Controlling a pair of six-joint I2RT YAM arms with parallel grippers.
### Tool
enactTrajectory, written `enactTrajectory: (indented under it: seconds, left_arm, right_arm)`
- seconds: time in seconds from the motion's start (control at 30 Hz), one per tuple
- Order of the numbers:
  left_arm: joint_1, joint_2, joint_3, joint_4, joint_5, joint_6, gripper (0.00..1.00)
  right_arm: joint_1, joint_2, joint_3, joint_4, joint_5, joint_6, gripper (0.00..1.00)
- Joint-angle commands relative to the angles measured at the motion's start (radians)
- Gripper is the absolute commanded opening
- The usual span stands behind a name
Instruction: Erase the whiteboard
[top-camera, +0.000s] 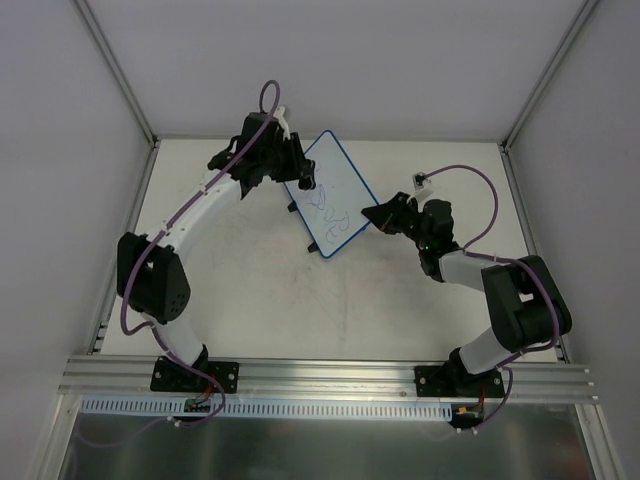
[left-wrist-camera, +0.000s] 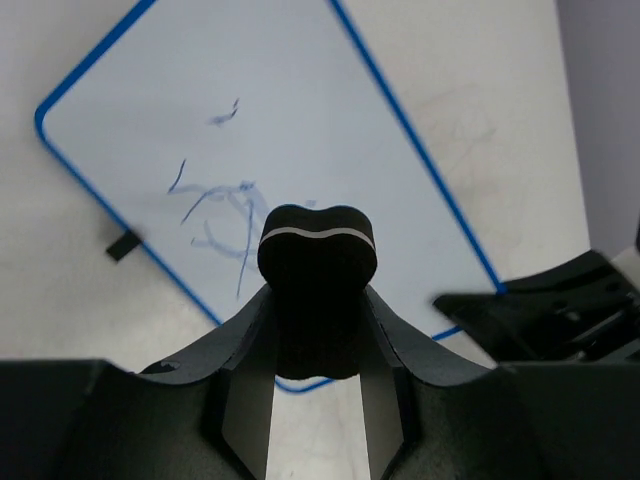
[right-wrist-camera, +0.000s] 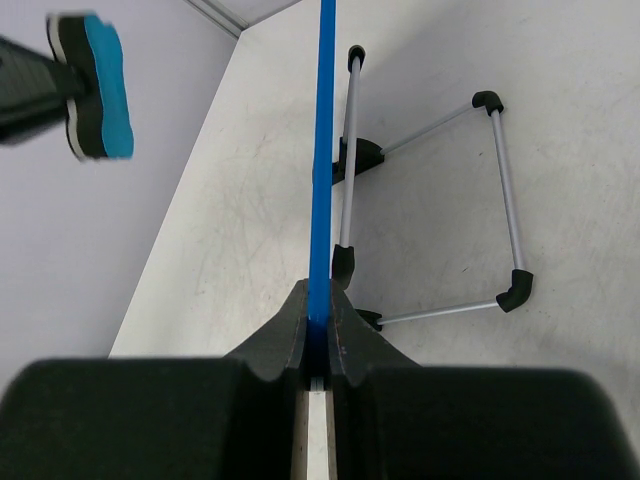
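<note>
Whiteboard (top-camera: 330, 195), pinched steady at 4 o'clock by the right claw (right-wrist-camera: 318, 320), awaits the eraser (left-wrist-camera: 318, 245) gripped in the left claw (left-wrist-camera: 320, 310).

- Left wrist view: whiteboard (left-wrist-camera: 300, 120) far end cut off by the top edge; near corner visible just below eraser (left-wrist-camera: 318, 250).
- Right wrist view: board seen edge-on, writing face hidden; eraser soft-focus at upper left.
- Top view: scribbles (top-camera: 330, 212) too small to read.

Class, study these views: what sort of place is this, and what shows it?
Probably a robotics lab test cell: a left arm and right arm bolted to a metal rail, a white table, and plain panel walls.
</note>
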Motion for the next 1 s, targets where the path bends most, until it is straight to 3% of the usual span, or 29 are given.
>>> enactTrajectory:
  seconds: [0.0, 0.2, 0.33, 0.97]
  left_arm:
    - [-0.017, 0.126, 0.152, 0.032, 0.069, 0.047, 0.08]
    - [-0.014, 0.327, 0.360, 0.046, 0.105, 0.090, 0.08]
    - [-0.013, 0.397, 0.400, 0.072, 0.138, 0.077, 0.08]
    - [0.032, 0.418, 0.156, 0.284, 0.039, 0.068, 0.08]
  right_arm:
    - [0.025, 0.001, 0.031, 0.054, -0.061, -0.045, 0.00]
    - [0.025, 0.002, 0.036, 0.052, -0.061, -0.050, 0.00]
    - [0.025, 0.001, 0.039, 0.046, -0.059, -0.053, 0.00]
    - [0.035, -0.004, 0.035, 0.044, -0.061, -0.060, 0.00]
